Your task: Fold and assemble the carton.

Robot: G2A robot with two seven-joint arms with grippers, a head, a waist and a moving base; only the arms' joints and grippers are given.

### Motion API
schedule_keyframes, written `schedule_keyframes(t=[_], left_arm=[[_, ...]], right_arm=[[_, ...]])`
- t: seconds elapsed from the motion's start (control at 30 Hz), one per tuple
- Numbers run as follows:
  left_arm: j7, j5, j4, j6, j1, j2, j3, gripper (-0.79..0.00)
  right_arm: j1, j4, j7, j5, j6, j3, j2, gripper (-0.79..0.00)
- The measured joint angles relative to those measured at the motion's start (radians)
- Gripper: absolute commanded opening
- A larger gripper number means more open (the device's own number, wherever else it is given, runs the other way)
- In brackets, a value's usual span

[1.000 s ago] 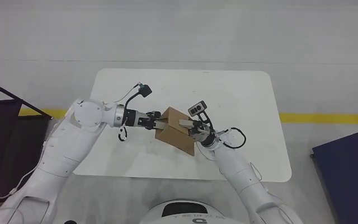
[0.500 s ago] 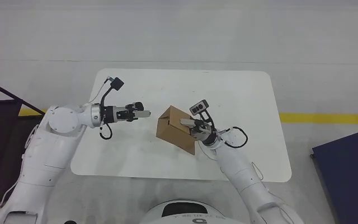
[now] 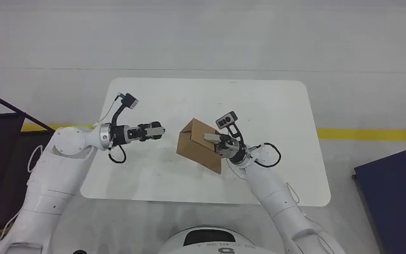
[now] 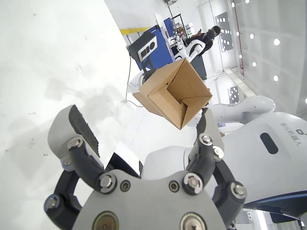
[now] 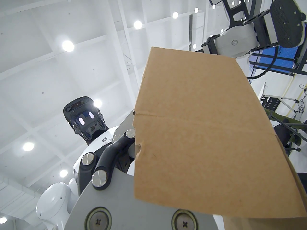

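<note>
White tabletop [image 3: 266, 108] with rounded corners carried the work, and both arms reached in over its near half. Brown corrugated carton [image 3: 200, 152] sat near the middle of it, just toward the robot's side, tilted on a corner rather than lying flat. I could not tell whether its lowest corner touched the tabletop. In the left wrist view the carton [image 4: 172, 96] turned one end toward that camera. The flaps on that end were folded inward and overlapped, leaving a small square hollow at the centre.

From the robot's right, the right arm came in with its elbow bent and its forearm angled toward the table's middle. The right gripper [image 3: 220, 147] was clamped on the carton's right side. In the right wrist view a flat carton panel [image 5: 203, 132] lay across the gripper's base, with one dark finger link [image 5: 112, 149] showing just beside the panel's edge.

The left arm stretched in from the robot's left, its forearm roughly level and aimed at the carton. The left gripper [image 3: 155, 130] hovered near the carton but apart from it. Its jaws were spread wide and held nothing, and the ribbed pads [image 4: 82, 126] were bare.
</note>
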Motion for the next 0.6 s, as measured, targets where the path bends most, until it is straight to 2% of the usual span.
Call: schedule_keyframes(t=[0.1,0.27,0.47,0.6], left_arm=[[0.004,0.011,0.032,-0.005,-0.018,-0.004,0.020,0.000],[0.021,0.032,0.069,-0.011,-0.028,-0.005,0.022,0.000],[0.021,0.024,0.085,-0.023,-0.026,-0.005,0.018,0.000],[0.025,0.022,0.097,-0.029,-0.027,-0.007,0.025,0.000]], right_arm=[[-0.002,-0.015,-0.026,-0.029,0.004,-0.002,0.004,-0.785],[-0.016,-0.090,-0.133,-0.232,0.036,0.025,0.035,-0.785],[-0.046,-0.249,-0.213,-0.514,0.178,0.092,0.087,-0.785],[-0.074,-0.382,-0.206,-0.724,0.331,0.100,0.119,-0.785]])
